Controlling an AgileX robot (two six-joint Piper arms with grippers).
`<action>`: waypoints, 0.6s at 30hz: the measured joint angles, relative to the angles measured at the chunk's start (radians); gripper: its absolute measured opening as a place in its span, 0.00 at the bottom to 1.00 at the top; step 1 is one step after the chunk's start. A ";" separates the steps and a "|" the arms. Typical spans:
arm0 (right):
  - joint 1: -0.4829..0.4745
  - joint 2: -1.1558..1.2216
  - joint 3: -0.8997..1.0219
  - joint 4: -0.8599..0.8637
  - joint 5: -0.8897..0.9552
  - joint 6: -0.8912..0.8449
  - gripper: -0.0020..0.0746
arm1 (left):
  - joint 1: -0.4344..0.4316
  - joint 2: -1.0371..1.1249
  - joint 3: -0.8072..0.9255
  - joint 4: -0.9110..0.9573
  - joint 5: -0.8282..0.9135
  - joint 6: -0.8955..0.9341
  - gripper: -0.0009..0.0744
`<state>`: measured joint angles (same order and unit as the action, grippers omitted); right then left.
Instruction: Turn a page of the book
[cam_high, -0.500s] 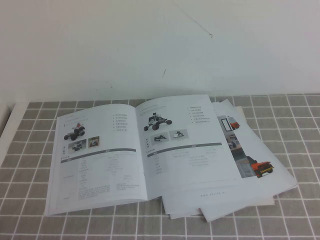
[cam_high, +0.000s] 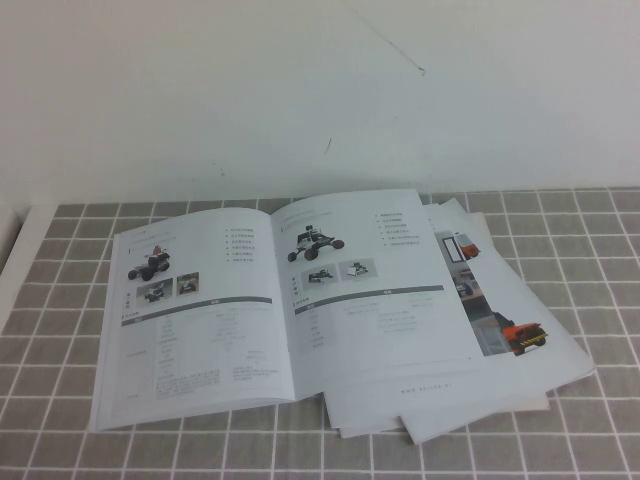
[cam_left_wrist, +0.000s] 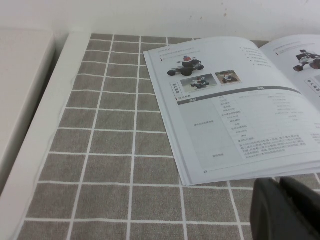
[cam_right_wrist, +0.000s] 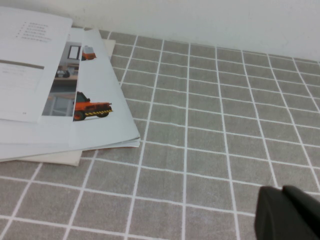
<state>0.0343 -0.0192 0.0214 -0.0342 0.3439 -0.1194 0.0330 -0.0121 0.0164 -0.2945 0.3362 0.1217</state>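
The book (cam_high: 200, 310) lies open and flat on the grey checked cloth. Its left leaf shows a red-and-black rover (cam_left_wrist: 186, 64). The page (cam_high: 370, 280) is the right leaf, with a black rover photo and a grey-banded table; its edge also shows in the right wrist view (cam_right_wrist: 25, 65). My left gripper (cam_left_wrist: 281, 183) is shut and empty, low over the cloth just off the book's near left corner. My right gripper (cam_right_wrist: 282, 192) is shut and empty over bare cloth, well to the right of the book. Neither gripper shows in the high view.
Loose white booklets with an orange machine photo (cam_high: 520, 335) lie fanned under and to the right of the book, also in the right wrist view (cam_right_wrist: 95, 107). A white table border (cam_left_wrist: 45, 130) runs along the cloth's left side. A white wall stands behind.
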 joint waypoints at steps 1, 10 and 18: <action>0.000 0.000 0.000 0.000 0.000 0.000 0.02 | 0.000 0.000 0.000 0.002 0.000 0.000 0.01; 0.000 0.000 0.000 0.000 0.000 0.000 0.02 | 0.000 0.000 0.000 0.025 0.000 0.000 0.01; 0.000 0.000 0.000 0.000 0.000 0.000 0.02 | 0.000 0.000 0.000 0.028 0.000 0.000 0.01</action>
<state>0.0343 -0.0192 0.0214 -0.0342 0.3439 -0.1194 0.0330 -0.0121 0.0164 -0.2662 0.3362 0.1217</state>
